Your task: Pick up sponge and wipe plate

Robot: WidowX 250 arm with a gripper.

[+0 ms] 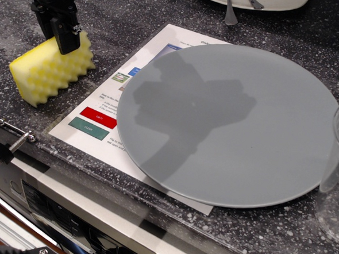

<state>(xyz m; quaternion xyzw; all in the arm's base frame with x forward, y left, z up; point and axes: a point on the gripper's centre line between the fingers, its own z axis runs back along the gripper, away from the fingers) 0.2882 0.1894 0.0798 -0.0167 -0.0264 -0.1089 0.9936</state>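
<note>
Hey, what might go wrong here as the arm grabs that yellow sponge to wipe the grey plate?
The black gripper sits at the far end of the yellow ridged foam sponge, so it may tilt or slip out. The round grey plate rests on a loose printed paper sheet and may slide toward the clear plastic cup.
</note>
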